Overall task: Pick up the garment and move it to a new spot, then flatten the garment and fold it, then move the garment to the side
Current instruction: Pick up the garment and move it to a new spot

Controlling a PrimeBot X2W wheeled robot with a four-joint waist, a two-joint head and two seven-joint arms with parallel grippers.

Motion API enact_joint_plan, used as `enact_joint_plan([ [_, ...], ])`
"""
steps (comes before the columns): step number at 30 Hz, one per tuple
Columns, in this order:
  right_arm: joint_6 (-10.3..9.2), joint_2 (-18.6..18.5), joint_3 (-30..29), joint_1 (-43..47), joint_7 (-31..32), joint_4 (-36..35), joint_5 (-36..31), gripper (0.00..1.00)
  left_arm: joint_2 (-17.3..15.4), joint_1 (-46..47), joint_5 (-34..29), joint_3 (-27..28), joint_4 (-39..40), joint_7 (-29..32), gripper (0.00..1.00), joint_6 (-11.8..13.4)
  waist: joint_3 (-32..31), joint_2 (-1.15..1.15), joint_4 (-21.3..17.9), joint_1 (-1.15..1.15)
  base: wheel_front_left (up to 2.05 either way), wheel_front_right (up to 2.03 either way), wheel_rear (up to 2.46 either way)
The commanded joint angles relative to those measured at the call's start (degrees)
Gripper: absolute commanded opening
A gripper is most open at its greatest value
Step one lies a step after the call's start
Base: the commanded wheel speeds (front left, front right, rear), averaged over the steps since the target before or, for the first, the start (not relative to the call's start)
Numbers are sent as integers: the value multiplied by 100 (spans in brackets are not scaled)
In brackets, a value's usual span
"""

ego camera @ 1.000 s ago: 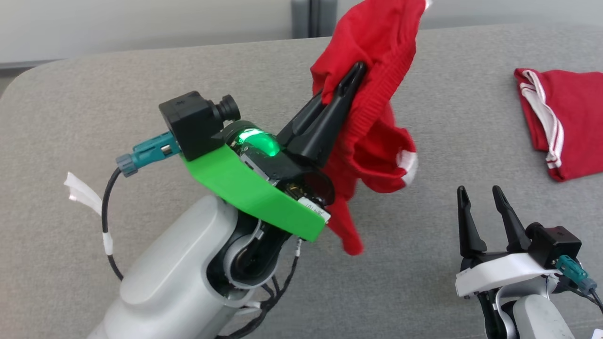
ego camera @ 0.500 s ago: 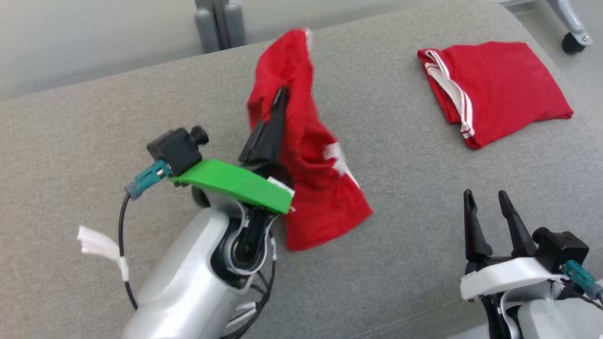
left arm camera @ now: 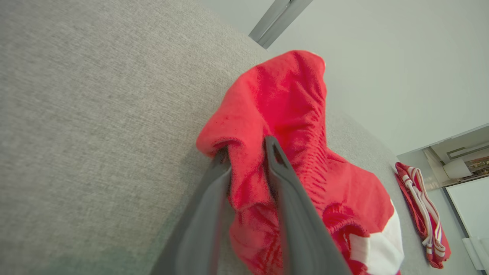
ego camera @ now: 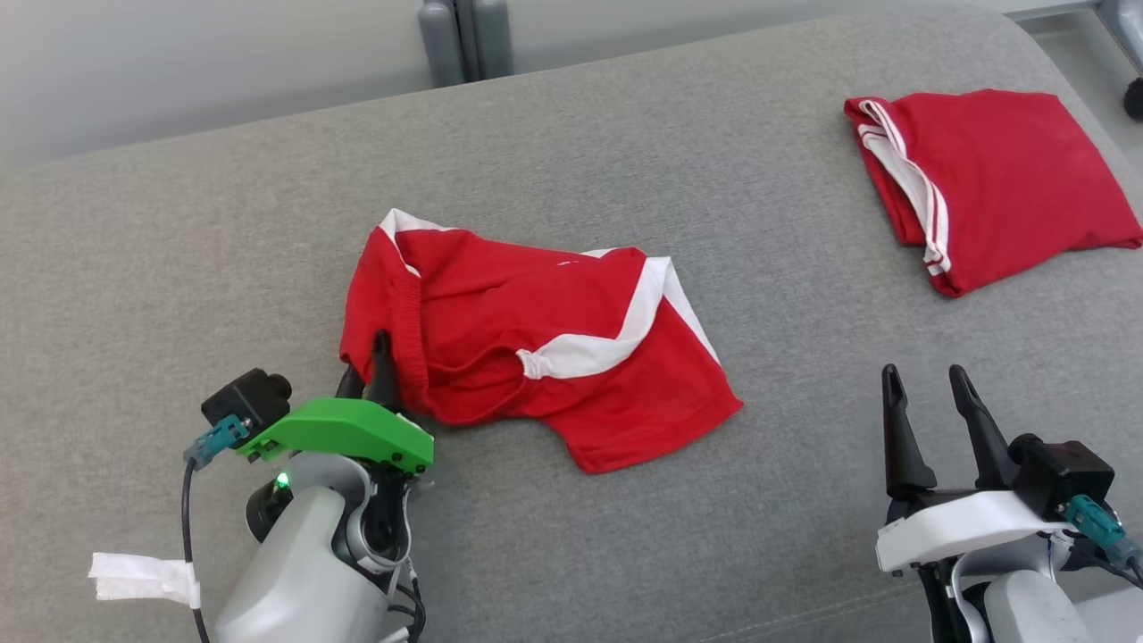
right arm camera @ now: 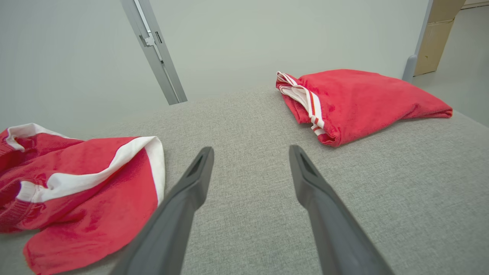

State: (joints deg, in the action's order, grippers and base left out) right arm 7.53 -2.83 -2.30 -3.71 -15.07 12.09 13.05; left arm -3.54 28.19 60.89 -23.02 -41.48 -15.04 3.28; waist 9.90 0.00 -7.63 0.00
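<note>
The garment, red shorts with white trim, lies crumpled on the grey padded surface, left of centre. My left gripper is low at its near left corner. In the left wrist view its fingers stand parted, astride a bunched fold of the waistband. The fold still fills the gap between them. My right gripper is open with nothing in it at the lower right, well clear of the cloth. The right wrist view shows those fingers over bare surface, with the garment off to the left.
A second red garment with white stripes lies folded at the far right corner, also seen in the right wrist view. Bare grey surface lies between the two garments and in front of my right gripper. A grey post stands behind the far edge.
My left arm has come down and toward me, laying the hanging garment on the surface. Its fingers have parted. The head camera shifted. The right gripper moved a little way at the same height.
</note>
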Motion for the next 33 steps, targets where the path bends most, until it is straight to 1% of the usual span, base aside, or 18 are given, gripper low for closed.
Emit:
enact_joint_plan([
  [1,-9,-13,-13,2,-11,11,-65,100,19,-107,-176,59,-42,-16,100,-58,-95,0,239,0,0,0,0],
  [4,-9,-15,-104,18,-11,10,-144,100,36,-240,-721,312,122,-16,100,-60,-158,0,378,0,0,0,0],
  [6,-9,-15,-170,22,-11,-21,-191,100,39,-463,-1178,548,433,-17,100,-85,-216,0,459,0,0,0,0],
  [9,-9,-14,-313,94,-12,-63,-279,100,48,-969,-2138,998,1262,-17,100,-48,-325,0,606,0,0,0,0],
  [11,-9,-14,-426,166,-12,-66,-376,100,55,-1376,-2703,1153,1788,-16,100,-87,-424,0,709,0,0,0,0],
  [15,-9,-14,-663,263,-12,-100,-547,100,53,-2055,-3359,1350,2674,-11,100,-113,-613,0,918,0,0,0,0],
  [18,-9,-14,-813,381,-12,-98,-626,100,54,-2557,-3586,1521,3105,-10,100,-100,-743,0,1048,0,0,0,0],
  [22,-9,-14,-977,516,-12,-60,-721,100,56,-3038,-3900,1703,3443,-10,100,-230,-909,0,1224,0,0,0,0],
  [27,-9,-14,-1159,723,-12,26,-774,100,55,-3506,-4370,1868,3521,-10,100,-522,-1068,0,1434,0,0,0,0],
  [30,-9,-13,-1206,855,-12,105,-702,100,58,-3723,-4807,1925,3542,-10,100,-718,-1145,0,1516,0,0,0,0],
  [33,-9,-14,-1147,942,-12,191,-696,100,55,-3842,-4923,2008,3570,-11,100,-820,-1189,0,1555,0,0,0,0],
])
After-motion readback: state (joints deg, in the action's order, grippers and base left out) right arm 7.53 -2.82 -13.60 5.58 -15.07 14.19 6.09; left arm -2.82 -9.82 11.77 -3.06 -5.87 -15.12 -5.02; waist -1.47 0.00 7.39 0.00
